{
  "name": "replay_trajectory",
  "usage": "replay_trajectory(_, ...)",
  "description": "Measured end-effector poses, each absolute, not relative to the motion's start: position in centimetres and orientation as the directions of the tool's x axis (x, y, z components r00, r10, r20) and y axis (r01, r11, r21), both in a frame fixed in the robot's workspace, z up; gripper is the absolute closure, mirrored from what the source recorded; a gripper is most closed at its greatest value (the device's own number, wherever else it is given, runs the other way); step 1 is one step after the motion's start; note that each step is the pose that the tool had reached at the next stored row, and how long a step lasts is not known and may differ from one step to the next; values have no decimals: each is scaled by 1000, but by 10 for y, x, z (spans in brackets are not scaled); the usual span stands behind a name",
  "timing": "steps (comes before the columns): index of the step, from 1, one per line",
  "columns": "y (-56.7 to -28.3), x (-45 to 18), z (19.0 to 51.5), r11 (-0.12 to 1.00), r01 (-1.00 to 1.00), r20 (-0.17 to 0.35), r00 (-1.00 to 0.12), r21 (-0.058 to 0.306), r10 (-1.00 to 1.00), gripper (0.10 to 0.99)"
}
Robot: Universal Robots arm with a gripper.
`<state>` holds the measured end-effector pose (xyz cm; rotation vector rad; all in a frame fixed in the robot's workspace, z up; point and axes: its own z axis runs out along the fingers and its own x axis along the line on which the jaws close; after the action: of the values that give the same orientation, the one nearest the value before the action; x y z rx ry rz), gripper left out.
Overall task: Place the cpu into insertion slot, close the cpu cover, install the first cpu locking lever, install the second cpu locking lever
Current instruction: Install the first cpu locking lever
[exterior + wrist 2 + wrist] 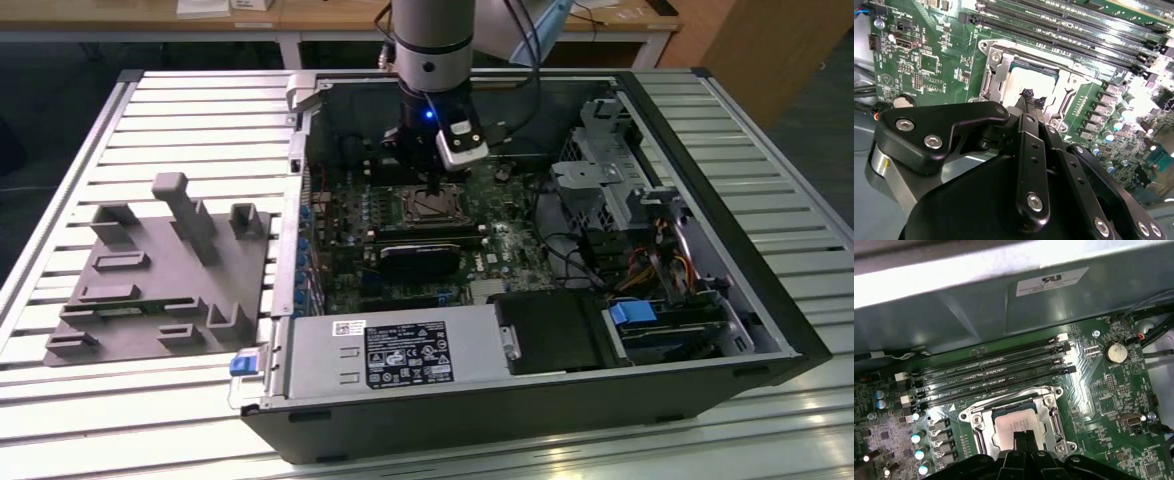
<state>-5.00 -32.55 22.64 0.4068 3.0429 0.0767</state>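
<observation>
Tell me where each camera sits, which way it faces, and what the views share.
Exterior view: off the arm, above the open computer case, looking down; shows the arm and claw.
Second wrist view: on the arm, looking along the claw at the chip in its socket.
First wrist view: on the arm, facing the memory slots; claw over the chip.
Both wrist views share the chip and claw.

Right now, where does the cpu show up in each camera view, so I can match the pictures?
Exterior view: the cpu lies mid-motherboard, directly under the gripper.
Second wrist view: the cpu sits inside the grey metal frame, just beyond the fingertips.
First wrist view: the cpu lies in the same frame, at the fingertips.
Shared landmark: the long black memory slots beside the socket.
</observation>
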Motion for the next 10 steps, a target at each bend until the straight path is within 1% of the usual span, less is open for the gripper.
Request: replay_trajectory(10,-325,-50,244,964,260,-63,-962,59,264,984)
